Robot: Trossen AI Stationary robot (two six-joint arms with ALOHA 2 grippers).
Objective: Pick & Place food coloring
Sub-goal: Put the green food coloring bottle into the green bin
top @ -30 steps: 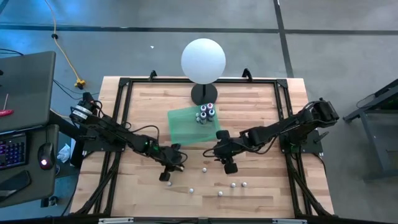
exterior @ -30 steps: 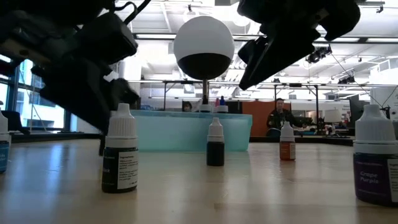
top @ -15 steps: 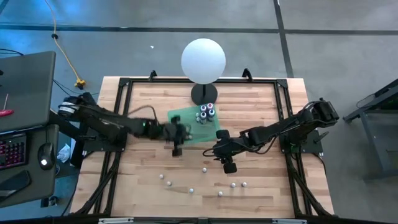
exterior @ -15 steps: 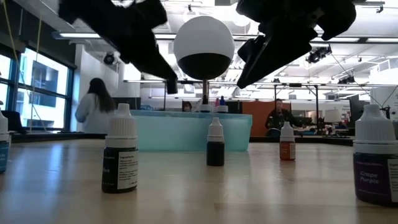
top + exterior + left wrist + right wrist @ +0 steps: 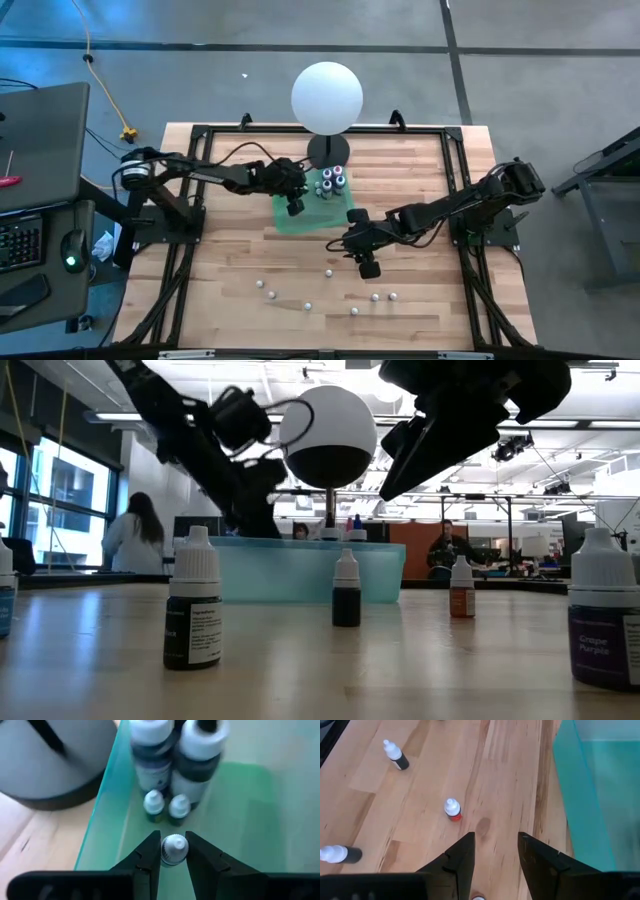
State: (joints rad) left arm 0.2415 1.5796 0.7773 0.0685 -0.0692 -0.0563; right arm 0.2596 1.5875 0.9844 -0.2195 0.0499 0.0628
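Your left gripper (image 5: 294, 207) is over the green tray (image 5: 300, 216), near its left part, fingers clamped on a small white-capped bottle (image 5: 174, 850); in the left wrist view the cap sits pinched between the two dark fingers (image 5: 147, 855), over the tray floor. Just ahead of it in that view stand four bottles already in the tray (image 5: 159, 775): two small ones close and two larger-looking ones behind, next to the dark round lamp base (image 5: 55, 760). From above, that cluster (image 5: 331, 181) sits at the tray's far right corner, just beside the base of the white globe lamp (image 5: 327, 97). Your right gripper (image 5: 366, 262) hangs off the tray's near right corner, over bare wood, fingers spread with nothing between them; the right wrist view shows a red-bodied bottle (image 5: 452, 810) standing on the table ahead of the fingers and the tray edge (image 5: 570, 795) off to one side. The rest of the food coloring is loose on the wooden table (image 5: 420, 170): one bottle (image 5: 328, 271) near the right gripper, others (image 5: 353, 310) scattered along the near side. In the low view, a dark-labelled bottle (image 5: 194, 600) stands upright close to the camera, a smaller one (image 5: 346, 591) farther back in front of the tray. People (image 5: 128, 540) show in the room behind.
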